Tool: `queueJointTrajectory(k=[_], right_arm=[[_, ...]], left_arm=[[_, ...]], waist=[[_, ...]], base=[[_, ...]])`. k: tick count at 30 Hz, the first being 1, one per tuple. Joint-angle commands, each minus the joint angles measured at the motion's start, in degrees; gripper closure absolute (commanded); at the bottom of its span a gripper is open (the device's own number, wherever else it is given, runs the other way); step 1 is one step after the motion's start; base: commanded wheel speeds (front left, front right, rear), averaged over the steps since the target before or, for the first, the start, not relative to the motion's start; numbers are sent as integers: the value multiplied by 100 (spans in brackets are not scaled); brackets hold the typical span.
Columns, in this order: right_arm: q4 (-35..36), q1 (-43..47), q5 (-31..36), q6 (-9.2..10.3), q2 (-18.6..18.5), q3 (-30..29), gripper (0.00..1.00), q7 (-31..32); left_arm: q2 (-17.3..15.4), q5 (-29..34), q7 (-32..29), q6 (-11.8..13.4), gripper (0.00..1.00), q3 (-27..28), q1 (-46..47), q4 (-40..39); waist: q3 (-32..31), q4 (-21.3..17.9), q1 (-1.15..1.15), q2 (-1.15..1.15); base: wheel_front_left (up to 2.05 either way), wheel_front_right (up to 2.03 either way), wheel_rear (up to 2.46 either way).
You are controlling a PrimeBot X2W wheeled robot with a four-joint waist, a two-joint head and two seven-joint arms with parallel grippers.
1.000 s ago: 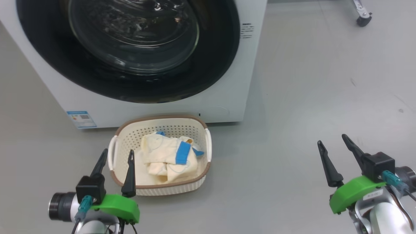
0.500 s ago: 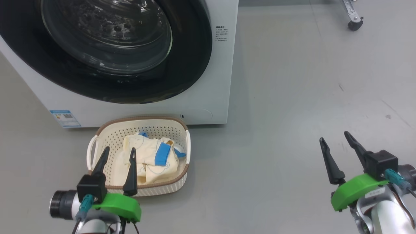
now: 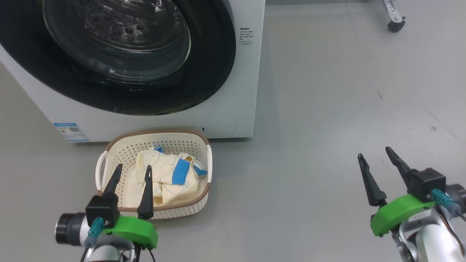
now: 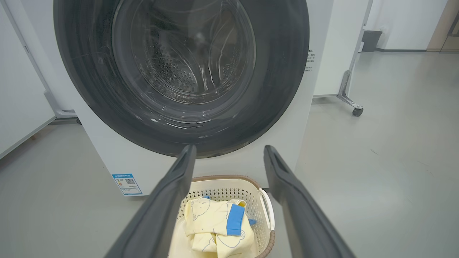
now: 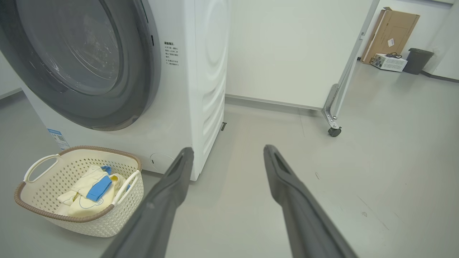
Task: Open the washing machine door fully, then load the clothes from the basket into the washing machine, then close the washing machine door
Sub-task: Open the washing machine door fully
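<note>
Head view: the cream basket [image 3: 174, 213] stands on the grey floor [image 3: 309, 163] just in front of the washer [image 3: 233, 91], below its door [image 3: 204, 83]. It holds a crumpled heap of pale yellow clothes [image 3: 164, 178] with blue patches. Its plastic walls are perforated, its rim is brown, and a white handle sits on each side. The door is shut, a glossy black ring around bulging glass. The left tool [image 3: 134, 166] hovers over the basket's near edge, fingers spread and empty. The right tool [image 3: 374, 152] is far to the right over bare floor, also spread and empty.

Left wrist view: a perforated steel drum [image 4: 172, 68] shows through the glass. The basket lies between the fingers, and a bear outline shows on the cloth. A blue label [image 4: 126, 183] sits low on the washer's left.

Right wrist view: the washer's white side is ribbed. The basket is at the near left. To the far right are a caster [image 5: 334, 131], a cardboard box [image 5: 389, 32] and a dark bin [image 5: 417, 61].
</note>
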State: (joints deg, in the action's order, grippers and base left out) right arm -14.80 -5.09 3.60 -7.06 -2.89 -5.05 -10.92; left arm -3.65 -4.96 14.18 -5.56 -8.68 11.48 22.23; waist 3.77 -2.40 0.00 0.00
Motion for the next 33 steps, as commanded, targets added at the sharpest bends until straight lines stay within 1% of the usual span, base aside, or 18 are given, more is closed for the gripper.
queueJointTrajectory(k=[1, 19, 27, 30, 31, 32, 33], right_arm=[[202, -243, -14, -43, -37, 100, 0, -73], [217, -313, -35, -43, -24, 73, 0, -85], [148, -470, -236, -43, -13, -26, 0, -116], [71, -569, -501, -43, -7, -57, 0, -137], [13, -616, -846, -43, -4, -60, 0, -127], [-39, -667, -1326, -43, -3, -17, 0, -97], [-56, -717, -1635, -43, -2, 14, 0, -83]], left_arm=[[-118, 42, 82, -15, 0, 208, 252, -178], [-103, 66, 82, 20, 0, 204, 309, -237], [-94, 74, 82, 44, 0, 210, 352, -291], [-88, 73, 82, 44, 0, 208, 382, -336], [-86, 72, 82, 44, 0, 210, 392, -349], [-86, 74, 82, 44, 0, 211, 401, -356], [-86, 77, 82, 47, 0, 215, 412, -366]], waist=[[0, -1, 0, 0], [130, 10, 0, 0], [254, 26, 0, 0], [314, 36, 0, 0], [330, 42, 0, 0], [350, 46, 0, 0], [372, 46, 0, 0]], base=[[0, 0, 0], [0, 0, 0], [0, 0, 0], [0, 0, 0], [0, 0, 0], [0, 0, 0], [0, 0, 0]])
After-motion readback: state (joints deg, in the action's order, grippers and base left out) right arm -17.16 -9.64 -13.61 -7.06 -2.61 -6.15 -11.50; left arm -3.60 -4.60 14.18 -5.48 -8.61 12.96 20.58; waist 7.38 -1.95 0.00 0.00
